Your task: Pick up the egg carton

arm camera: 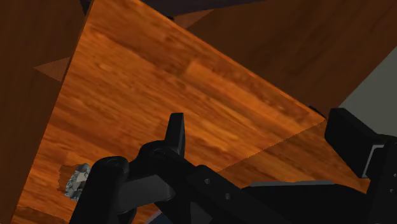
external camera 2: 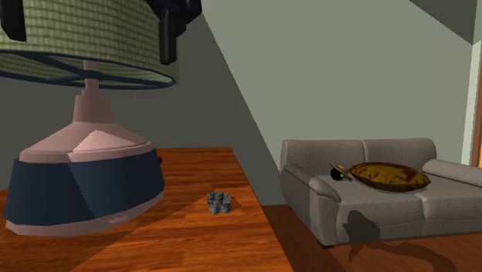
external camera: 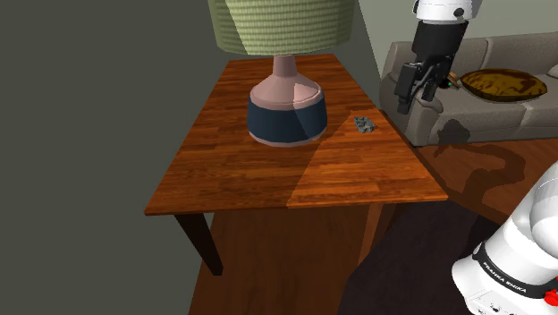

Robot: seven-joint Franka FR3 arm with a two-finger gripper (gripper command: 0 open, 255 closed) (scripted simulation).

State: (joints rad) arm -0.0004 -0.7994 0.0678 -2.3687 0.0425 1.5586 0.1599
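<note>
Gripper [external camera: 417, 97] at upper right of the shoulder view, fingers [arm camera: 176, 132] spread wide, holding nothing. Grey egg carton [external camera: 363, 124] lies on wooden table [external camera: 358, 174], apart from the fingers.

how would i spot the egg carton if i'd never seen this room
Find the wooden table with the big lamp. To the shoulder view's right of the lamp's base, near the table edge facing the sofa, lies the egg carton. It is a tiny grey lump, dwarfed by the lamp.
</note>
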